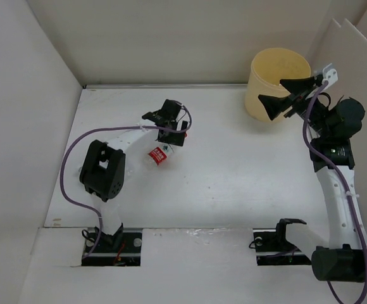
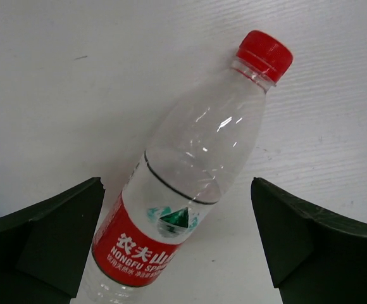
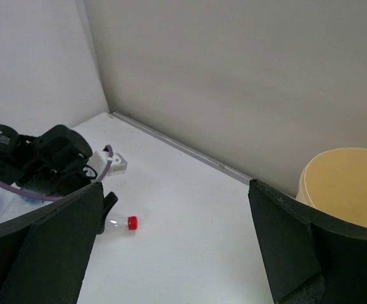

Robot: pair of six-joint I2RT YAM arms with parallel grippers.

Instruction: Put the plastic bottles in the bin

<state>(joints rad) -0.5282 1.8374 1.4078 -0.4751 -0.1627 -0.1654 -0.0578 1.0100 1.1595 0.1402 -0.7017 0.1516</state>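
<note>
The white-and-black left arm (image 1: 123,140) is folded at the elbow and reached forward and rightward, with the wrist turned downward. The black two-finger left tool (image 1: 169,136) is held spread wide, its fingers (image 2: 44,244) being seen at the lower corners of the wrist view. The white-and-black right arm (image 1: 336,190) is stretched upward and forward. The black two-finger right tool (image 1: 285,95) is raised and pointed leftward, its fingers (image 3: 297,247) likewise spread apart.
</note>
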